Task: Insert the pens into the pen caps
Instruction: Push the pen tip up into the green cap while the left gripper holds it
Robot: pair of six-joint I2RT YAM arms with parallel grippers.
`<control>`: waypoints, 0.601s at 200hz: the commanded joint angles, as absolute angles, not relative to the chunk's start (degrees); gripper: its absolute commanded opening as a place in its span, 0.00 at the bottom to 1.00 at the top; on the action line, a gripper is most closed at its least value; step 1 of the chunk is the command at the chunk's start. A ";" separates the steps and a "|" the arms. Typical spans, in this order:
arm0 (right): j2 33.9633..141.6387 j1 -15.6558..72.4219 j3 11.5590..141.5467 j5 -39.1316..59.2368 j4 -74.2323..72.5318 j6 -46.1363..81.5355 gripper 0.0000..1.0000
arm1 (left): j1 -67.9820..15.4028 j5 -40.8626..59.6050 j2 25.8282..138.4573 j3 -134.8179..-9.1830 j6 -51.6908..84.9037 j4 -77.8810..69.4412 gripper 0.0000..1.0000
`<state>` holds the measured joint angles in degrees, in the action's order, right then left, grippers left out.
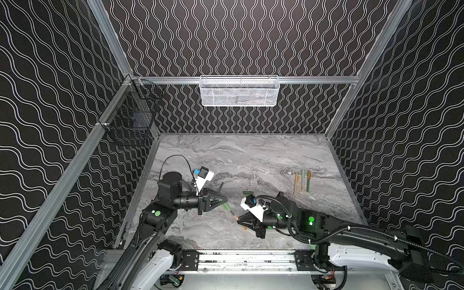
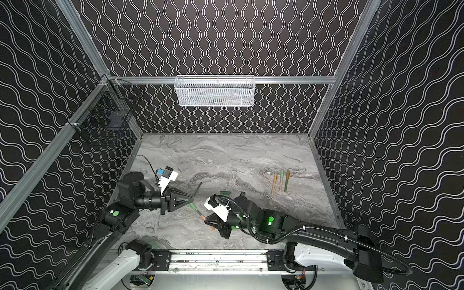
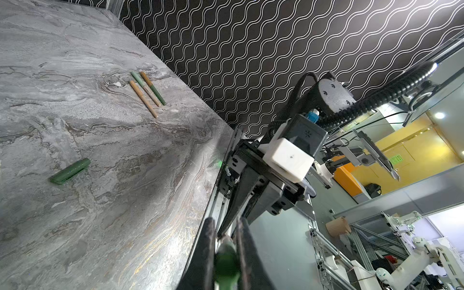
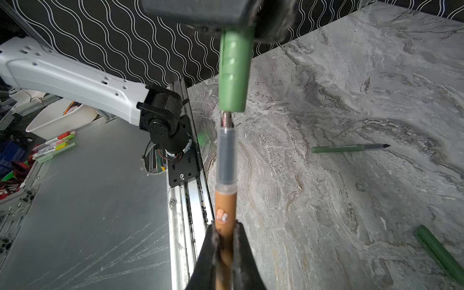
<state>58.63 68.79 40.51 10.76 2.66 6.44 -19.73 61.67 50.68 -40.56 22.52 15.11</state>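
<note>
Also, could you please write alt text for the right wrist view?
The right pincer holds an orange pen, tip at the mouth of a green cap in the left pincer. A green pen and another green cap lie on the marble table.

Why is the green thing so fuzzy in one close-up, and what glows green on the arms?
Left wrist view: the green cap sits almost against the lens, so it and the left gripper blur; the table is sharp. Right wrist view: the orange pen softens toward the right gripper. Both top views: green lights on the arms.

Five pens (image 1: 303,180), two loose caps (image 1: 247,192)
</note>
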 commanded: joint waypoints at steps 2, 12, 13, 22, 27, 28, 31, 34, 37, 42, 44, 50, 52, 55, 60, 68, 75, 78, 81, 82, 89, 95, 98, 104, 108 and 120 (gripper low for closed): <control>57.93 68.83 41.12 10.55 0.88 5.72 0.00 | -19.78 61.90 50.89 -40.78 22.63 14.00 0.00; 57.92 68.88 41.22 10.18 0.80 5.65 0.00 | -19.78 62.19 51.00 -40.61 22.92 13.55 0.00; 57.96 68.85 41.22 10.14 0.80 5.64 0.00 | -19.78 62.25 51.03 -40.57 22.93 13.50 0.00; 58.16 68.82 41.35 10.09 0.65 5.56 0.00 | -19.91 62.53 51.14 -40.53 23.20 13.02 0.00; 58.17 68.87 41.46 10.02 0.64 5.39 0.00 | -19.99 62.70 51.08 -40.51 23.29 12.94 0.00; 58.18 68.89 41.47 10.02 0.67 5.38 0.00 | -19.97 62.73 51.07 -40.47 23.29 12.93 0.00; 58.27 68.88 41.56 9.91 0.69 5.36 0.00 | -20.10 62.72 51.13 -40.41 23.37 12.92 0.00; 58.38 68.90 41.71 9.79 0.64 5.30 0.00 | -20.17 62.75 51.07 -40.43 23.38 12.92 0.00; 58.40 68.91 41.80 9.69 0.55 5.28 0.00 | -20.21 62.76 51.09 -40.43 23.33 12.91 0.00; 58.50 68.91 41.90 9.73 0.38 5.12 0.00 | -20.32 62.83 51.10 -40.34 23.33 12.90 0.00; 58.53 68.95 41.96 9.77 0.25 5.04 0.00 | -20.37 62.82 51.12 -40.39 23.39 12.91 0.00; 58.65 68.91 42.16 9.68 0.15 4.84 0.00 | -20.54 62.75 51.15 -40.43 23.30 12.92 0.00; 58.65 68.91 42.23 9.65 0.15 4.77 0.00 | -20.56 62.75 51.15 -40.36 23.29 12.92 0.00; 58.70 68.91 42.39 9.54 0.07 4.69 0.00 | -20.63 62.75 51.19 -40.42 23.29 12.92 0.00; 58.83 68.91 42.56 9.52 0.01 4.50 0.00 | -20.74 62.83 51.34 -40.40 23.33 12.92 0.00; 58.88 68.87 42.86 9.42 -0.33 4.12 0.00 | -20.78 62.84 51.50 -40.41 23.42 12.92 0.00; 59.08 68.91 43.13 9.32 -0.72 3.83 0.00 | -20.91 62.92 51.65 -40.42 23.47 12.73 0.00; 59.19 68.91 43.22 9.36 -0.97 3.67 0.00 | -20.99 63.04 51.74 -40.36 23.54 12.60 0.00; 59.29 68.91 43.30 9.46 -1.22 3.50 0.00 | -21.00 63.02 51.72 -40.26 23.60 12.53 0.00; 59.31 68.91 43.32 9.48 -1.31 3.42 0.00 | -21.01 63.02 51.79 -40.26 23.62 12.50 0.00; 59.65 68.90 43.66 9.58 -1.89 2.97 0.00 | -21.01 63.03 51.77 -40.29 23.64 12.48 0.00; 60.01 68.95 44.12 9.67 -1.92 2.63 0.00 | -21.03 63.05 51.86 -40.38 23.63 12.48 0.00; 60.32 68.91 44.37 9.74 -2.01 2.45 0.00 | -21.07 63.04 51.86 -40.32 23.64 12.50 0.00; 60.78 68.91 44.91 9.92 -2.00 2.10 0.00 | -21.09 63.10 51.94 -40.33 23.65 12.48 0.00; 61.10 68.91 45.33 9.94 -1.97 1.88 0.00 | -21.09 63.15 51.90 -40.34 23.73 12.35 0.00; 62.10 68.91 46.43 10.02 -1.98 1.27 0.00 | -21.14 63.36 52.03 -40.20 23.91 12.22 0.00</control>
<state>60.82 68.88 44.12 9.47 2.87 4.01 -20.99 62.74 51.68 -40.47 23.66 13.08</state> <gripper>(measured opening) 0.093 0.134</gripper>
